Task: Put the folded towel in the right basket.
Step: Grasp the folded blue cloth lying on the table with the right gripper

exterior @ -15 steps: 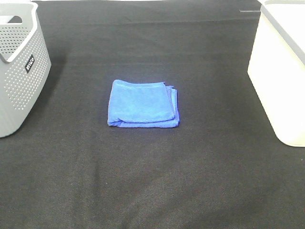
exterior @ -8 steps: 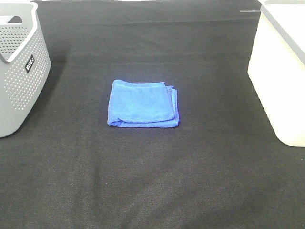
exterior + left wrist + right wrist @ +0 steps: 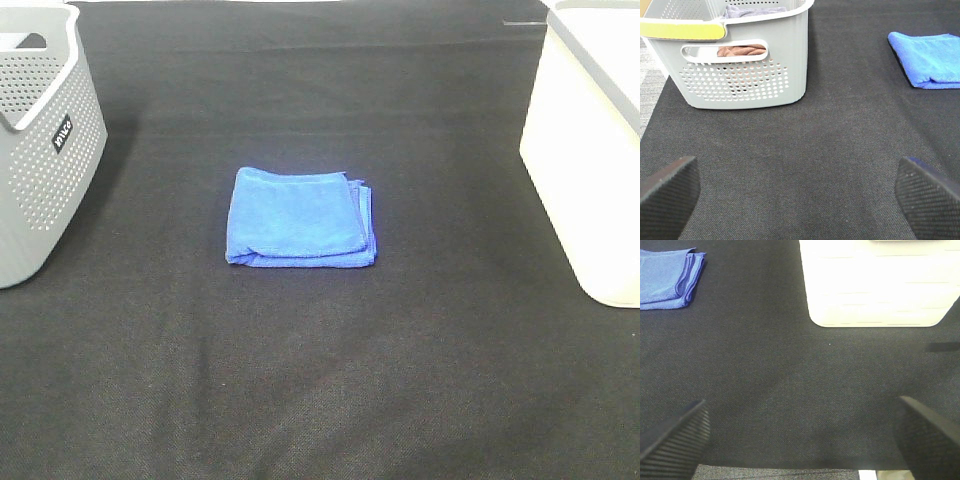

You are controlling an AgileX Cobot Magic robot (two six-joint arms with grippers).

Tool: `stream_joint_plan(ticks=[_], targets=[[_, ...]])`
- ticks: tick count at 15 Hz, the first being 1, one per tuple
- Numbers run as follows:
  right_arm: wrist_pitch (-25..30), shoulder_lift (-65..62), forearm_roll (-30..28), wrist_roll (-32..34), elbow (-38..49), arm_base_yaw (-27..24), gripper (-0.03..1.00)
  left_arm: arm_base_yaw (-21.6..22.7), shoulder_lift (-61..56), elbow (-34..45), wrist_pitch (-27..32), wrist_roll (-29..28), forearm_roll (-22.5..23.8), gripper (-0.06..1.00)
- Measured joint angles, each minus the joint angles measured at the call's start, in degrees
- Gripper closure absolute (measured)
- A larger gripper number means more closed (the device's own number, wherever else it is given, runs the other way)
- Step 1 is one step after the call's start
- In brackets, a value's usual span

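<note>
A folded blue towel lies flat on the black mat in the middle of the table. It also shows in the left wrist view and in the right wrist view. The white right basket stands at the right edge, seen close in the right wrist view. Neither arm shows in the exterior high view. My left gripper is open and empty, well short of the towel. My right gripper is open and empty, in front of the white basket.
A grey perforated basket stands at the left edge; in the left wrist view it holds brown and grey cloth. The black mat covers the table.
</note>
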Motion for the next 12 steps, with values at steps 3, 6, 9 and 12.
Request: stream_joint_plan(ticks=[3,6,9,12], targets=[[0.00,0.00,0.00,0.00,0.00,0.00,0.00,0.00,0.00,0.00,0.00,0.00,0.00,-0.04],[0.00,0.00,0.00,0.00,0.00,0.00,0.00,0.00,0.00,0.00,0.00,0.00,0.00,-0.04],[0.00,0.00,0.00,0.00,0.00,0.00,0.00,0.00,0.00,0.00,0.00,0.00,0.00,-0.04],[0.00,0.00,0.00,0.00,0.00,0.00,0.00,0.00,0.00,0.00,0.00,0.00,0.00,-0.04]])
